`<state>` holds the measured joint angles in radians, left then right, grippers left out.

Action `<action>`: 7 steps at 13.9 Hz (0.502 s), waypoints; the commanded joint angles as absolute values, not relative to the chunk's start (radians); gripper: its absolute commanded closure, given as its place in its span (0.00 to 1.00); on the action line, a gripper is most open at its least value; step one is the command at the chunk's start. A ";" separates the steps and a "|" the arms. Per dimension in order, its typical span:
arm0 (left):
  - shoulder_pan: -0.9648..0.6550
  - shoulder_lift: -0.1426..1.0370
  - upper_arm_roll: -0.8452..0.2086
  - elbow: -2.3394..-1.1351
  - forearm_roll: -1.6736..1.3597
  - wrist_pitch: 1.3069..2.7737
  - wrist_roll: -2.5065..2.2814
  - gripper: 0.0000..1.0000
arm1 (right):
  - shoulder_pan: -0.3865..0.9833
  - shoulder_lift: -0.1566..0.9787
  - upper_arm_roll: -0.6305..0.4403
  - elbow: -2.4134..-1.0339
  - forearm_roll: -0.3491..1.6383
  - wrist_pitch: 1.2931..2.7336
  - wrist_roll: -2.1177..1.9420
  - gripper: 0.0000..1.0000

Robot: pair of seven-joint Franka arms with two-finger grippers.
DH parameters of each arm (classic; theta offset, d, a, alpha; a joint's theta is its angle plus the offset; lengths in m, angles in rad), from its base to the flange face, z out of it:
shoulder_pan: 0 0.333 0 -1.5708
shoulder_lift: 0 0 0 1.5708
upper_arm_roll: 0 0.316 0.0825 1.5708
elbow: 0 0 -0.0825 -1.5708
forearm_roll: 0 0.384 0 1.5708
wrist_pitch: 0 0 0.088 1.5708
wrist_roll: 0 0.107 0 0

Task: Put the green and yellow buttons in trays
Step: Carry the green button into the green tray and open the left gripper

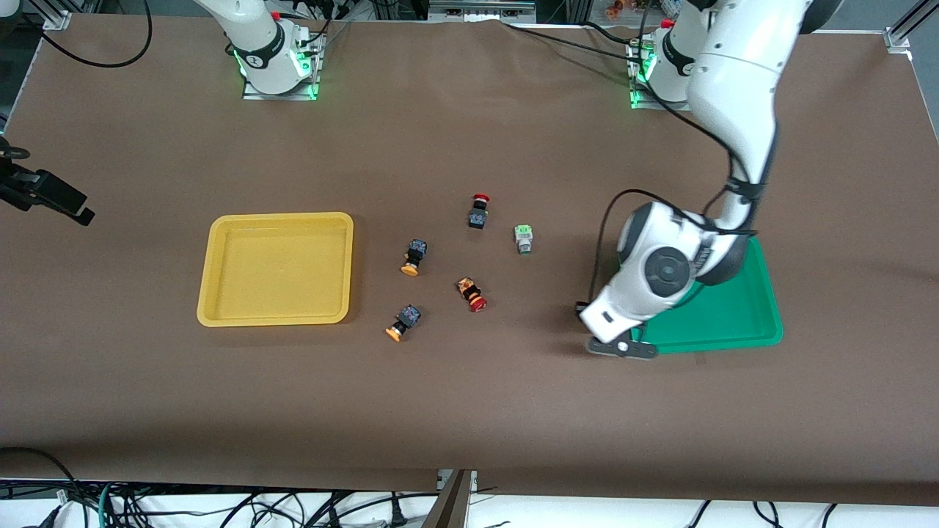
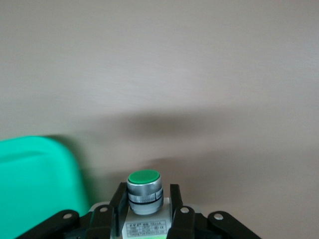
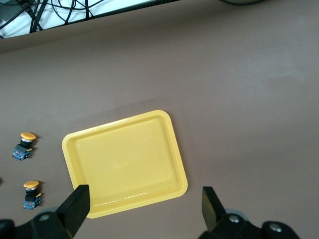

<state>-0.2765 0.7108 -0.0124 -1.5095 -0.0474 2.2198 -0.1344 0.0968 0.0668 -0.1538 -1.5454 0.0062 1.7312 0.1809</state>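
This was a robotics lab. Two white robot arms (image 1: pixel 733 103) were bolted to a table (image 1: pixel 469 411) covered in brown sheet, their bases (image 1: pixel 279 70) lit green. Aluminium framing (image 1: pixel 469 9) ran along one edge, and loose black cables (image 1: pixel 220 506) hung below another.

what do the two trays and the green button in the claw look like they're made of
Yellow tray: looks like moulded plastic, smooth with a soft sheen, rounded corners and a raised rim.
Green tray: likely the same plastic, glossy and evenly coloured.
Green button in the left claw: plastic-looking green cap in a shiny ribbed collar, metal or chromed plastic; pale body with a printed label.
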 commanded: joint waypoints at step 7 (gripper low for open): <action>0.082 0.643 -0.026 -1.555 -0.051 2.054 0.343 0.88 | 0.139 0.118 -0.150 -1.543 0.017 1.737 0.190 0.01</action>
<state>0.0005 0.6577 -0.0097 -1.5163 -0.0475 2.0687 0.2315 0.1173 0.1177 -0.1505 -1.5463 0.0063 1.7409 0.1816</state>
